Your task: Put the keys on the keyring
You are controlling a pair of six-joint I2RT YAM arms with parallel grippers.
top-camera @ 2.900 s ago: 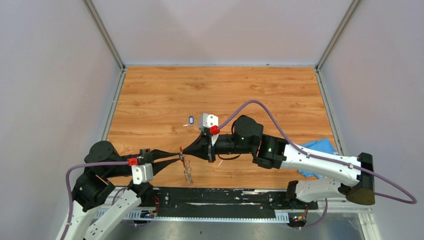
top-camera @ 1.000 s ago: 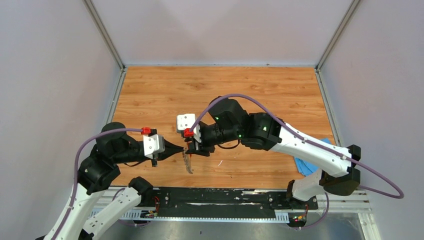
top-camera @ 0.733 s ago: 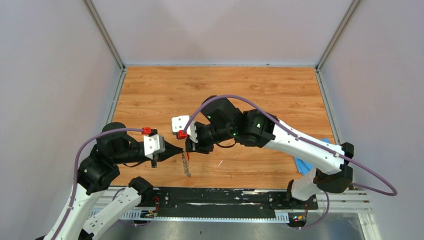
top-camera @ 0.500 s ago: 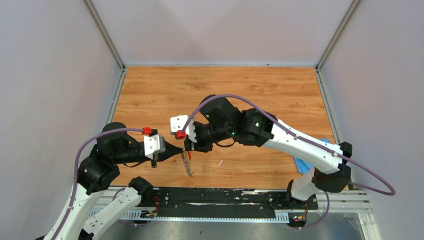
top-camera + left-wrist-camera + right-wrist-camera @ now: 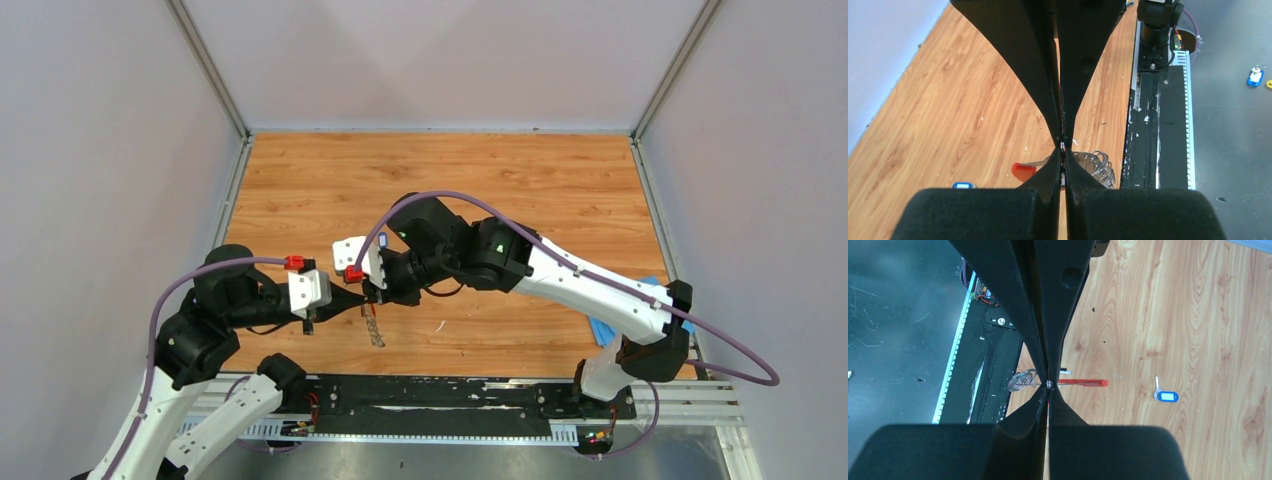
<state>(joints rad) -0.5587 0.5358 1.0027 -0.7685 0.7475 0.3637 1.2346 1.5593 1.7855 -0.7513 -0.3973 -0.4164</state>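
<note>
Keyring [image 5: 374, 328] dangles — pinched by left gripper [image 5: 362, 303] and right gripper [image 5: 372, 297].

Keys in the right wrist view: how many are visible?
1 for certain: the blue key lies on the table, to the right of the red keyring. Another may be hidden.

left pincer [image 5: 1063, 150]: clamped on keyring [image 5: 1095, 167] | blue-headed key [image 5: 964, 185]: lying on wood table [image 5: 973, 100]

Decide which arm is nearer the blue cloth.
Right. The right arm crosses just above the blue cloth near its own base; the left arm sits at the opposite side of the table.
</note>
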